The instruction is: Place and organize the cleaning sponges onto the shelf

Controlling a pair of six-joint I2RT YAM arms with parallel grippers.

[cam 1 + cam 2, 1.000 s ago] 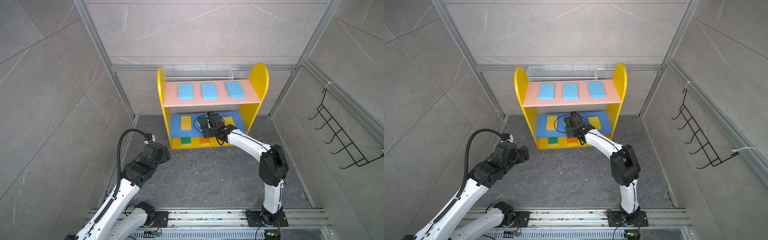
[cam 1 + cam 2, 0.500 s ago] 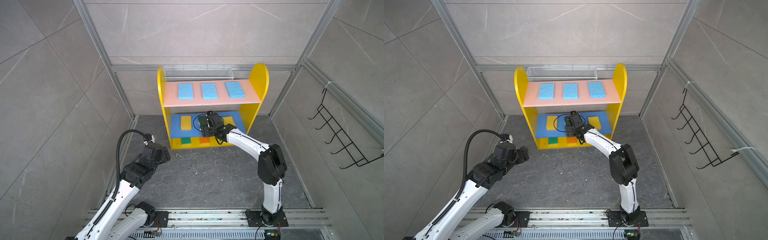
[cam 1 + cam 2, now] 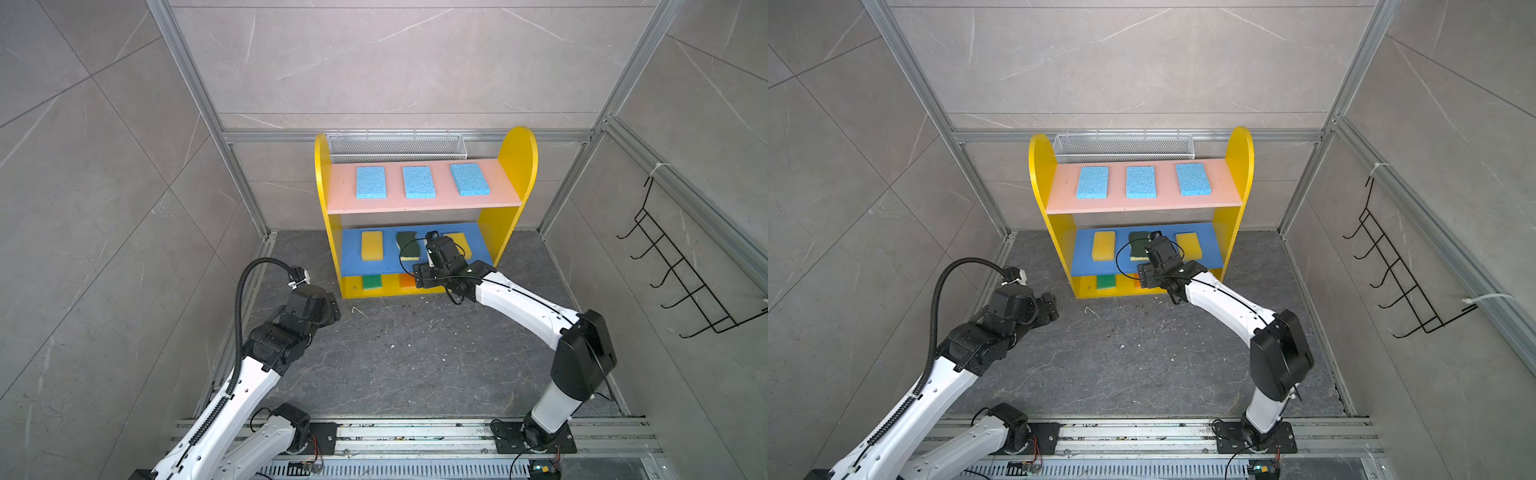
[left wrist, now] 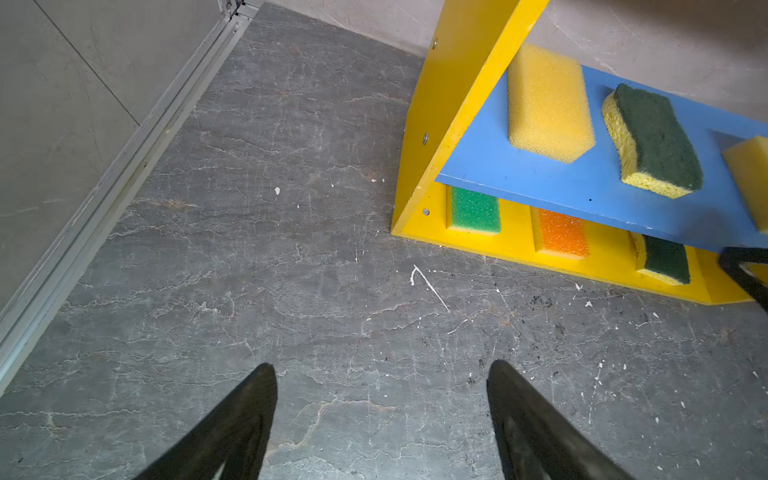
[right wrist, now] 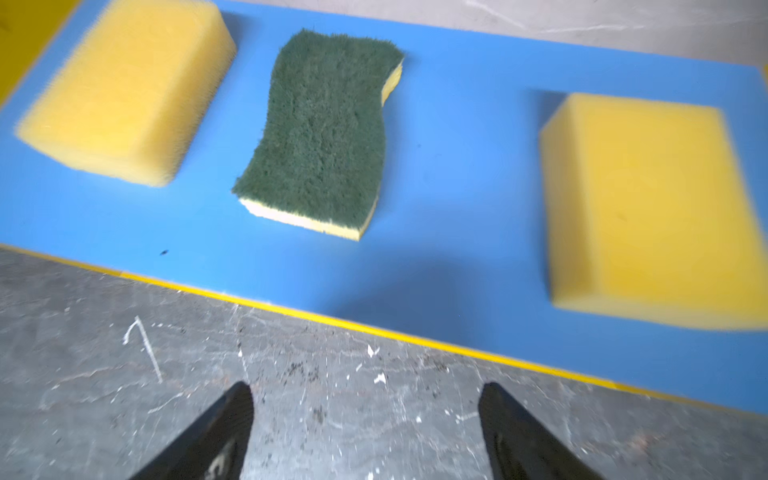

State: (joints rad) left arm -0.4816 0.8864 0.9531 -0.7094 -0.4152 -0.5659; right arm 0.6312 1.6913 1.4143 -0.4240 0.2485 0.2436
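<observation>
Since a second ago the right gripper (image 5: pixel 366 388) has drawn back from the blue middle board (image 3: pixel 386 262), uncovering the dark-green wavy sponge (image 5: pixel 324 129) it had been hiding in the top views. Its claw is spread wide and empty over the stone floor (image 5: pixel 104 332) just in front of the shelf (image 3: pixel 517 153). The left gripper (image 4: pixel 381 365) has barely shifted; it hovers well above the floor, off the shelf's left front corner, also spread and holding nothing. All nine sponges appear to be on the shelf. Three light blue sponges (image 3: pixel 370 183) lie in a row on the pink upper board (image 3: pixel 498 195). The wavy one sits between two yellow sponges (image 5: pixel 124 91) on the blue board. On the yellow base (image 4: pixel 611 253) sit a bright green sponge (image 4: pixel 476 208), an orange sponge (image 4: pixel 563 230) and a second dark-green sponge (image 4: pixel 665 259). No sponge shows on the floor, so the task looks essentially done, apart perhaps from squaring up the slightly skewed wavy sponge. A wire-mesh basket (image 3: pixel 395 147) behind the shelf and a black hook rack (image 3: pixel 681 270) on the right wall are well clear of both arms.
</observation>
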